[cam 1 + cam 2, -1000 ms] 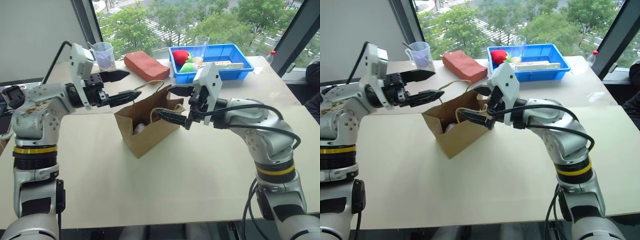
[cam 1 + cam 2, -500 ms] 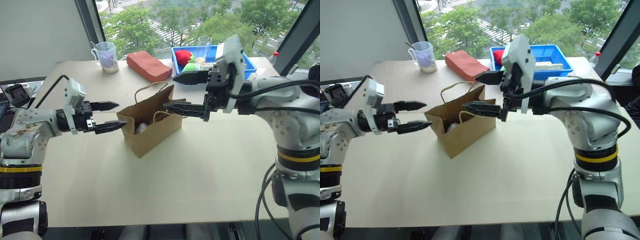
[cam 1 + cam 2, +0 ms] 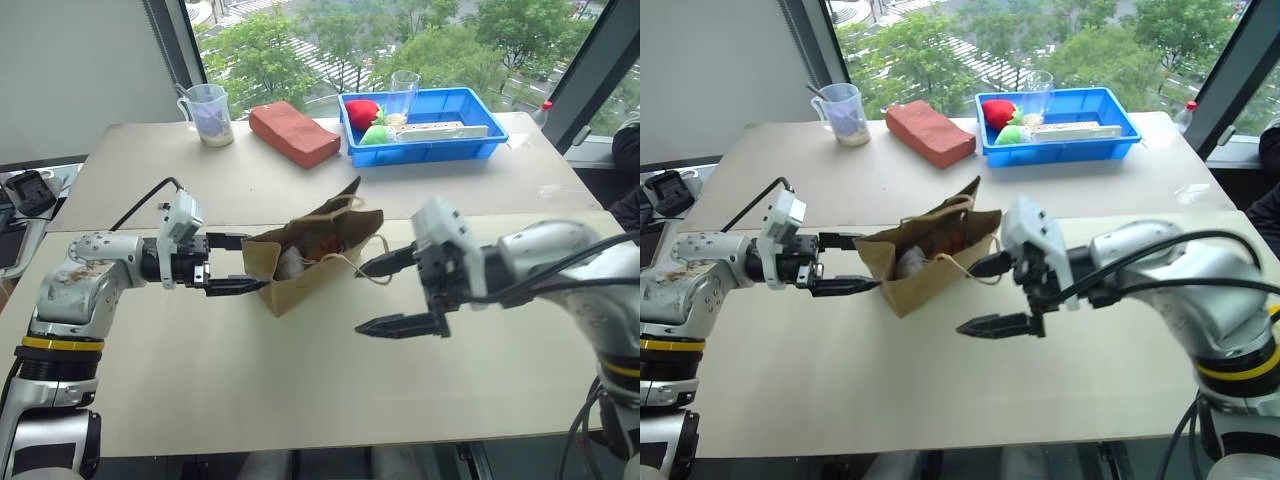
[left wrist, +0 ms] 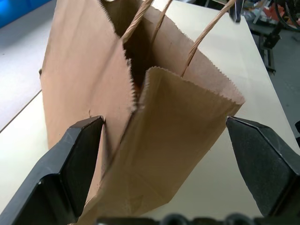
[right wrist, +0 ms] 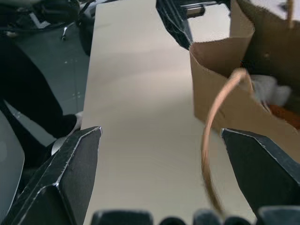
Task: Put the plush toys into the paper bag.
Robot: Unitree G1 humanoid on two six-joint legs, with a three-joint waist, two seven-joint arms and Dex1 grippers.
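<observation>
The left gripper [image 3: 236, 263] stands wide, its fingers straddling the near end of the brown paper bag [image 3: 315, 268] without pinching it, while the right gripper [image 3: 390, 295] hangs equally wide and empty just beside the bag's other end. Inside, the white plush toy [image 3: 289, 264] and the reddish-brown plush toy [image 3: 322, 243] show only partly; the bag's walls hide the rest.

Head stereo pair: high, facing forward and down over the table [image 3: 300, 400], both sharing the paper bag [image 3: 315, 262] at 12 o'clock | Left wrist camera: very close against the bag's narrow end | Right wrist camera: near the bag's opposite side.
</observation>
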